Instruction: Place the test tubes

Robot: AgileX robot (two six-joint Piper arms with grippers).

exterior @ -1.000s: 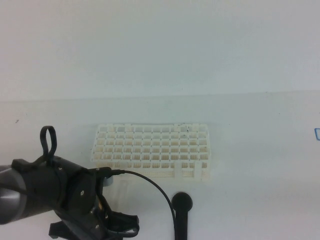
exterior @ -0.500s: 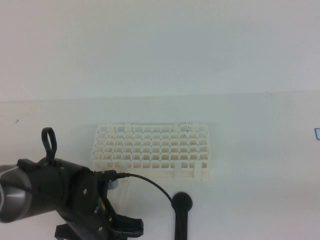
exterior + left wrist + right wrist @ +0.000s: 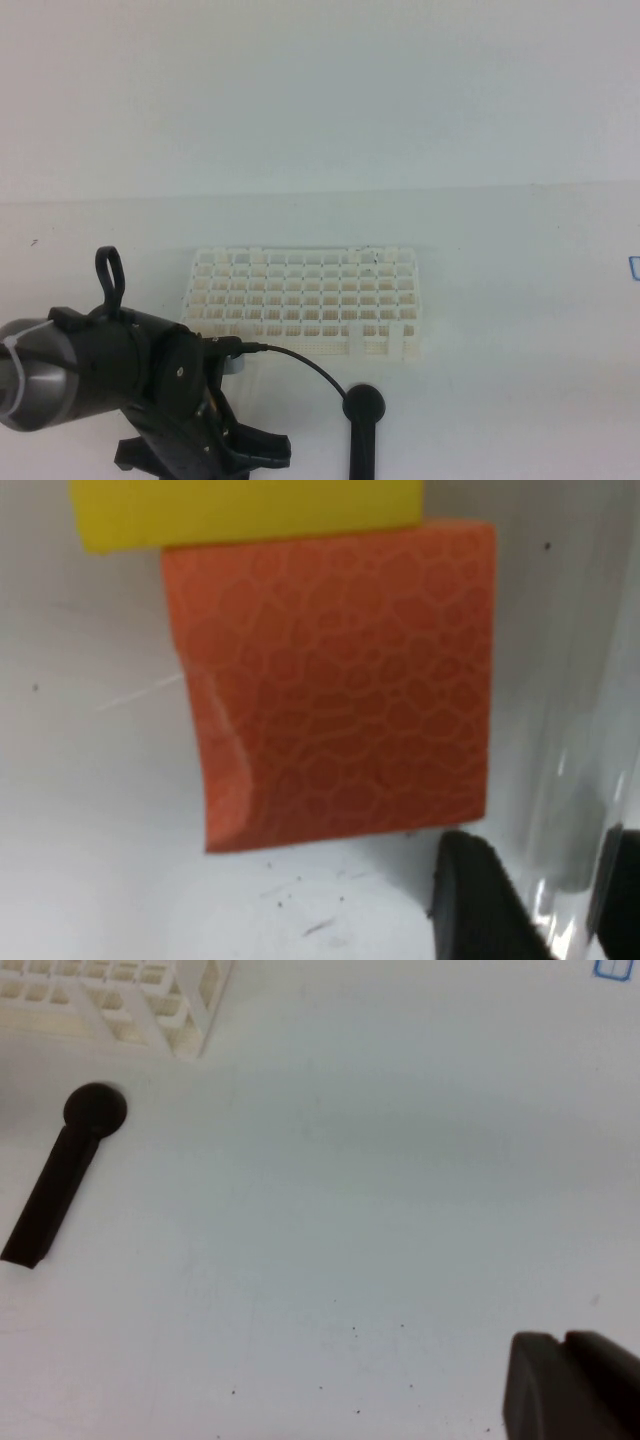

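Note:
A white grid test tube rack (image 3: 303, 303) stands mid-table; its corner (image 3: 120, 1000) shows in the right wrist view. My left gripper (image 3: 555, 905) is at the near left, close over the table, its black fingers (image 3: 480, 900) shut on a clear test tube (image 3: 572, 800). In the high view the bulky left arm (image 3: 130, 385) hides the gripper's tips, but the tube shows faintly just right of the arm. My right gripper (image 3: 575, 1385) hangs over bare table right of the rack, shut on nothing, outside the high view.
An orange sponge block (image 3: 340, 680) with a yellow block (image 3: 250, 510) against it lies on the table just beside the left gripper. A black round-headed bar (image 3: 362, 420) lies in front of the rack, also seen as the bar (image 3: 65, 1175). A blue mark (image 3: 634, 267) is at the far right edge.
The left arm has shifted a little to the right and its wrist has turned; the loop on it rose slightly. The rack and the black bar have not moved.

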